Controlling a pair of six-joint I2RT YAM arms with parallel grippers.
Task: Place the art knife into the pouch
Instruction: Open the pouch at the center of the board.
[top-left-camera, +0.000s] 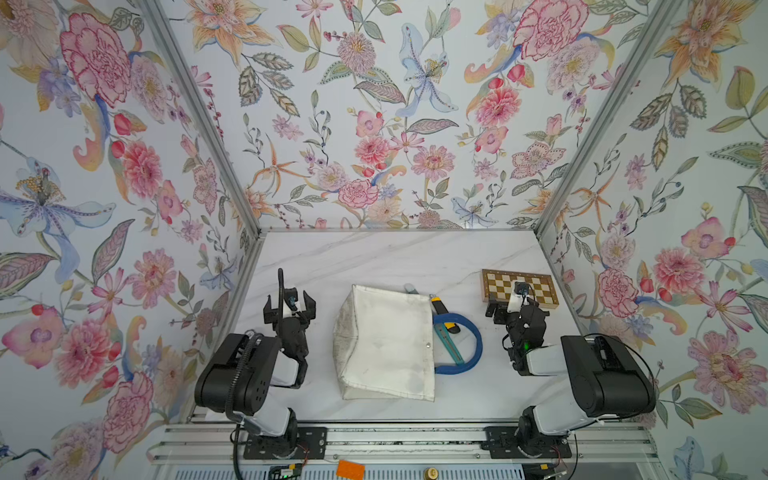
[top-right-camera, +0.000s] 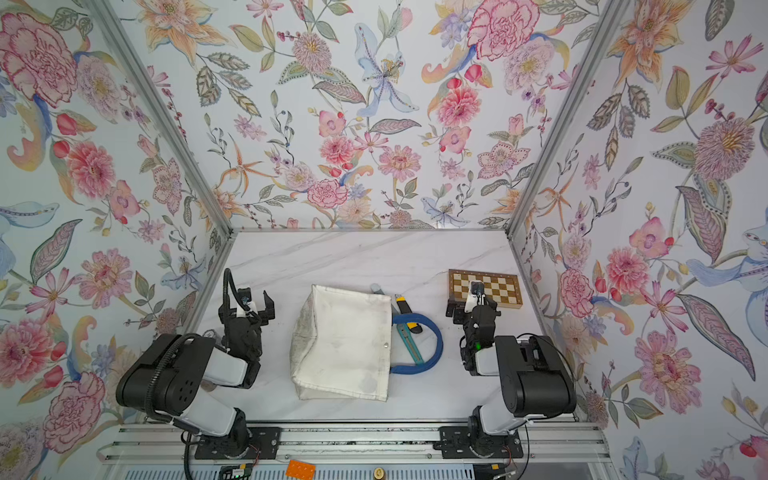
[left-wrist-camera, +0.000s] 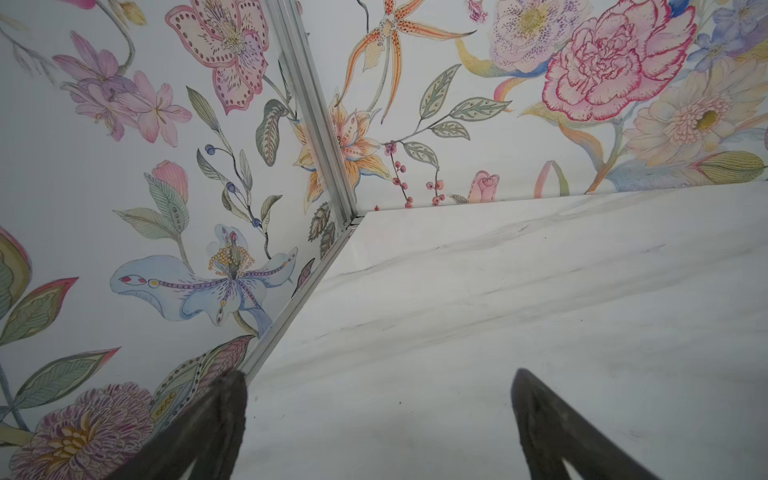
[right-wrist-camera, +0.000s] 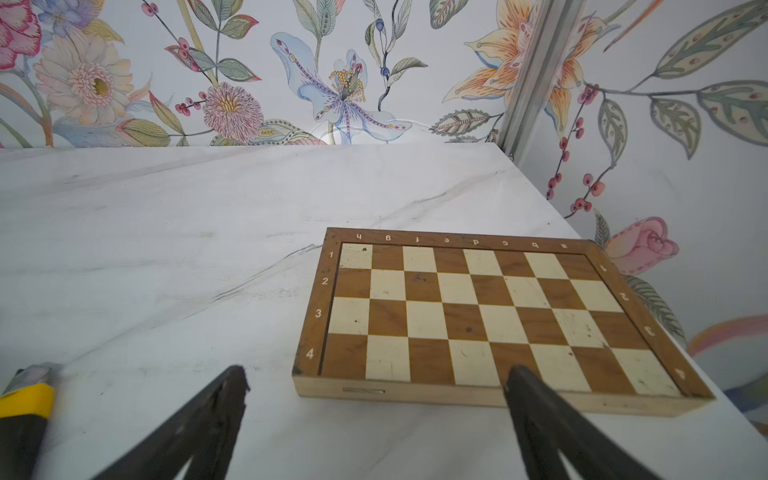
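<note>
The pouch (top-left-camera: 384, 343) (top-right-camera: 345, 345) is an off-white canvas bag lying flat mid-table, its blue handle loop (top-left-camera: 473, 345) spread out on its right. Three knives lie at that side. A yellow-and-black one (top-left-camera: 442, 313) (right-wrist-camera: 23, 409) crosses the handle. Inside the loop rests a slim teal one (top-left-camera: 448, 344). A grey one (top-left-camera: 411, 289) pokes out past the pouch's far corner. Which of them is the art knife I cannot tell. My left gripper (top-left-camera: 289, 301) (left-wrist-camera: 378, 374) stands open and empty left of the pouch. My right gripper (top-left-camera: 513, 305) (right-wrist-camera: 376, 370) is open and empty too, right of the knives.
A wooden chessboard (top-left-camera: 519, 286) (right-wrist-camera: 478, 316) lies at the back right against the wall, just beyond my right gripper. Flowered walls close in the white marble table (left-wrist-camera: 498, 311) on three sides. A metal rail (top-left-camera: 374, 440) runs along the front edge.
</note>
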